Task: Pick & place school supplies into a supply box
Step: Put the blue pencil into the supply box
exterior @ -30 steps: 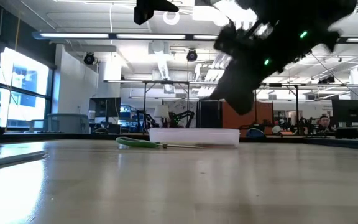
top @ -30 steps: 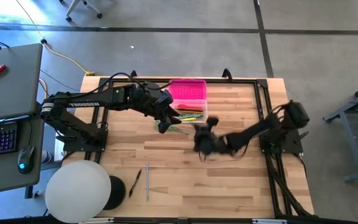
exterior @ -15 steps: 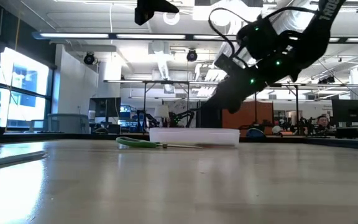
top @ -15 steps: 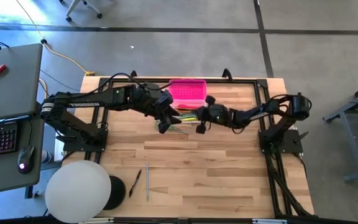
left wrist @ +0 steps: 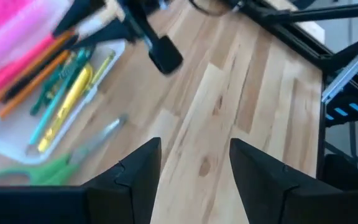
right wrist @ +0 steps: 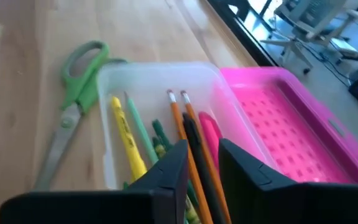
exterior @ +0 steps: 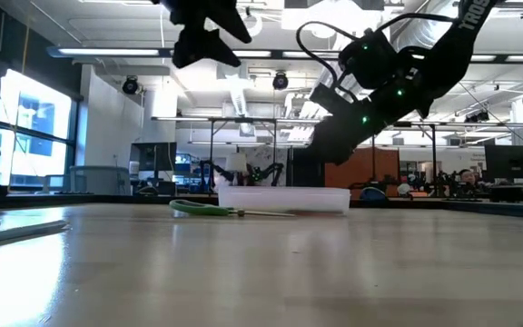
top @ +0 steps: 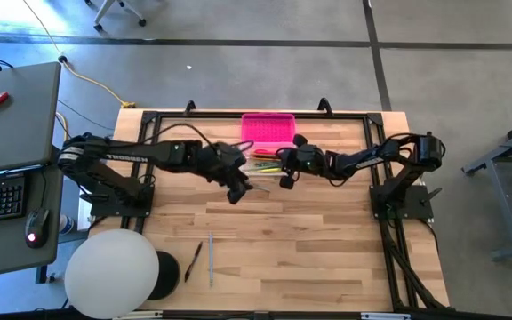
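On the left, two pens (top: 203, 256) lie loose on the desk (top: 309, 258). The left tool (top: 236, 190) hangs open and empty near the green scissors (left wrist: 39, 172), likely its next pick. The supply box (top: 268, 130) holds pencils (right wrist: 191, 140); above it the right tool (top: 286, 171), jaws slightly parted, appears to be opening empty.
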Action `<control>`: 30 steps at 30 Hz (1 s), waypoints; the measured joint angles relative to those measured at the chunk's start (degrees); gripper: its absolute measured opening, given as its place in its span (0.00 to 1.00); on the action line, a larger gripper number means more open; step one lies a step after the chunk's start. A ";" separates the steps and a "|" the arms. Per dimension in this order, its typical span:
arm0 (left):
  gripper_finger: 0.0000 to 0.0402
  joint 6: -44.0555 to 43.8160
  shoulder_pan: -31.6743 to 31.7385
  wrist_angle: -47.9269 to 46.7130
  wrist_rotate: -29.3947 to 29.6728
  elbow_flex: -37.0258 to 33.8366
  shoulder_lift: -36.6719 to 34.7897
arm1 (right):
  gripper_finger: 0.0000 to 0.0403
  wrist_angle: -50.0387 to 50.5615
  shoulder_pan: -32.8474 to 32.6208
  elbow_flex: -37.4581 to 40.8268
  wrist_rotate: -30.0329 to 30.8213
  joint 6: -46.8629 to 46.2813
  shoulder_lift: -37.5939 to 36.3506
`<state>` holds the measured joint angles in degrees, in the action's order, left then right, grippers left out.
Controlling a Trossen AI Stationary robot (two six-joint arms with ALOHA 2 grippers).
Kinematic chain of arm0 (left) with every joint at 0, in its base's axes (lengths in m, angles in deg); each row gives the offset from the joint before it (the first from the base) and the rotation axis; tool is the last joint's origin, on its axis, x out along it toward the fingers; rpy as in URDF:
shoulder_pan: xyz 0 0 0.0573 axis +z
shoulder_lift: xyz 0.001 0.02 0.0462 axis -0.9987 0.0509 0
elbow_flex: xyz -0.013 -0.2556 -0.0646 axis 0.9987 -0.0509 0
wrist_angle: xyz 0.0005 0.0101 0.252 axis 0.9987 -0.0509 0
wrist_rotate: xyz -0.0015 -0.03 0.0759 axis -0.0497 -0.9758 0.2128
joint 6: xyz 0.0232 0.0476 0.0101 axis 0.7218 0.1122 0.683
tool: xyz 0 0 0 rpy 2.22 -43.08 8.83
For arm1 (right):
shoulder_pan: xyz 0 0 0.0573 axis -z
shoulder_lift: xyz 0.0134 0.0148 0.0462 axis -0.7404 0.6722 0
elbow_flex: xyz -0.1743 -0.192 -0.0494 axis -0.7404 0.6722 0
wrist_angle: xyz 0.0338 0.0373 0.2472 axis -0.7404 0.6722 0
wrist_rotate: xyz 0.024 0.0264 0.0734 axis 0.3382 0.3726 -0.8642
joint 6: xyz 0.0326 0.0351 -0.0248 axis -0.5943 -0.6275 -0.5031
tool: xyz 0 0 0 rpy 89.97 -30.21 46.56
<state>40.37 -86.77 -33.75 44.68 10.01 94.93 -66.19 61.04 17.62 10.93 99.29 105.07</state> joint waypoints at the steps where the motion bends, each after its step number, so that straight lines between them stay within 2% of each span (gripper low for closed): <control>1: 0.55 -1.30 -0.99 -0.02 0.44 -0.30 0.00 | 0.18 0.21 0.01 0.00 0.40 -0.48 0.00; 5: 0.55 -4.68 -5.53 0.03 1.21 -0.51 0.00 | 0.18 -1.21 -0.13 0.00 0.20 -2.48 0.00; 12: 0.55 -14.30 -14.68 0.26 12.23 -0.51 1.23 | 0.18 -6.53 -1.63 -0.02 -6.31 -6.87 0.00; 17: 0.55 -22.56 -19.17 -0.36 14.77 -0.43 4.31 | 0.18 -6.51 -4.33 -0.02 -7.96 -7.55 0.00; 21: 0.55 -27.94 -19.97 -2.13 13.26 -0.56 7.91 | 0.18 -6.13 -6.95 -0.02 -8.07 -7.53 -0.02; 26: 0.55 -37.52 -19.35 -8.55 5.40 -0.67 11.18 | 0.18 -5.65 -9.53 -0.02 -8.12 -7.09 -0.02; 30: 0.55 -41.88 -19.47 -11.73 1.40 -0.65 13.63 | 0.18 -5.08 -11.21 0.00 -8.10 -7.12 -0.02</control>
<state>-1.50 -106.24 -45.48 46.07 9.36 108.56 -71.27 49.83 17.62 2.83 92.17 105.05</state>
